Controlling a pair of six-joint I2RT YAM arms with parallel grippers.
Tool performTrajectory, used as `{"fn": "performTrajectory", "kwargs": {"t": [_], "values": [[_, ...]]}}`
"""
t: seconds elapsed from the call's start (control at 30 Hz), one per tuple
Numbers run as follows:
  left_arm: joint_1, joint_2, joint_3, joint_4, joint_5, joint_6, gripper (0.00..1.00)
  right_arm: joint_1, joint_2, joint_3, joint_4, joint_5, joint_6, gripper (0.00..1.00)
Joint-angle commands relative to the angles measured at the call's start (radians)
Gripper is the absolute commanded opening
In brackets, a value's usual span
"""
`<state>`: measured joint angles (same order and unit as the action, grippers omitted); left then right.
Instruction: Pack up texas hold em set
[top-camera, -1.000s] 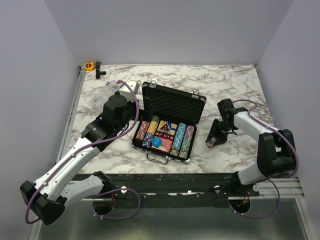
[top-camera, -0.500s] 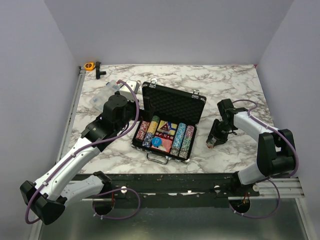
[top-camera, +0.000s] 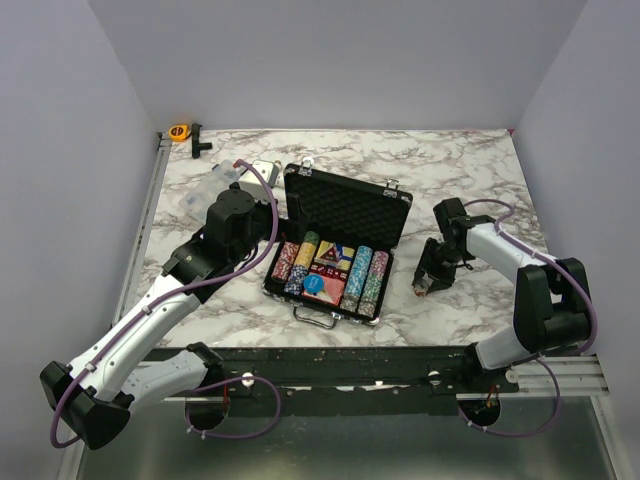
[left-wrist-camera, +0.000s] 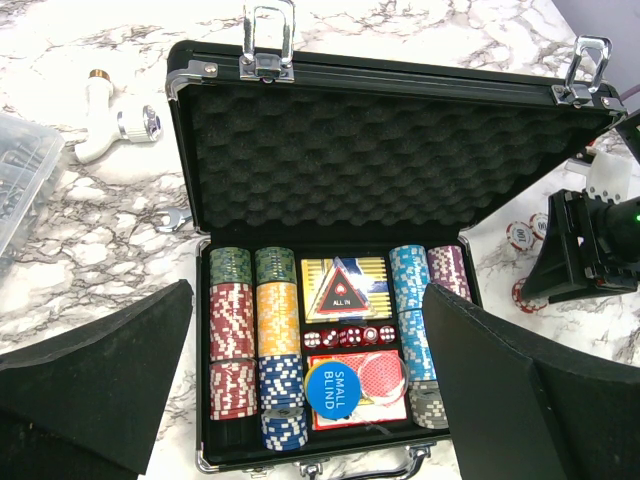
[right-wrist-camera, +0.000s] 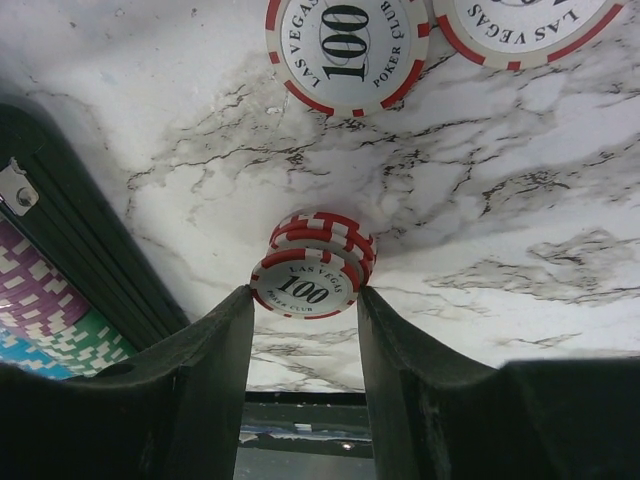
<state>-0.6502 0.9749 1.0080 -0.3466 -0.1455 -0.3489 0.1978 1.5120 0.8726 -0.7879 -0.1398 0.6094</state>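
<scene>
Beside the briefcase (right-wrist-camera: 75, 240) edge, right gripper (right-wrist-camera: 305, 305) clamps chip stack (right-wrist-camera: 318, 255).

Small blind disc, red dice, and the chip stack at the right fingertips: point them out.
small blind disc (left-wrist-camera: 331, 388), left wrist view, centre of its blue face.
red dice (left-wrist-camera: 347, 336), left wrist view, middle of the row.
chip stack (right-wrist-camera: 305, 290), right wrist view, top chip's printed face.
</scene>
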Motion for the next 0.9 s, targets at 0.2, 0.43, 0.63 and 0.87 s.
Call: {"fn": "performTrajectory", "kwargs": {"t": [0.2, 0.43, 0.63, 0.87], "values": [[-0.005, 0.0, 0.035, -0.015, 0.021, -0.009, 0.97, 0.009, -0.034, 0.028, -0.05, 0.044, 0.006, 0.61], [-0.003, -0.002, 0.034, -0.014, 0.021, -0.009, 0.97, -0.004, -0.094, 0.067, -0.033, 0.135, 0.052, 0.7], [-0.004, -0.015, 0.035, -0.016, 0.013, -0.005, 0.97, -0.091, -0.034, 0.107, 0.004, 0.111, 0.084, 0.65], [-0.004, -0.019, 0.035, -0.018, 0.004, 0.0, 0.97, -0.143, 0.111, 0.198, -0.03, 0.007, 0.108, 0.62]]}}
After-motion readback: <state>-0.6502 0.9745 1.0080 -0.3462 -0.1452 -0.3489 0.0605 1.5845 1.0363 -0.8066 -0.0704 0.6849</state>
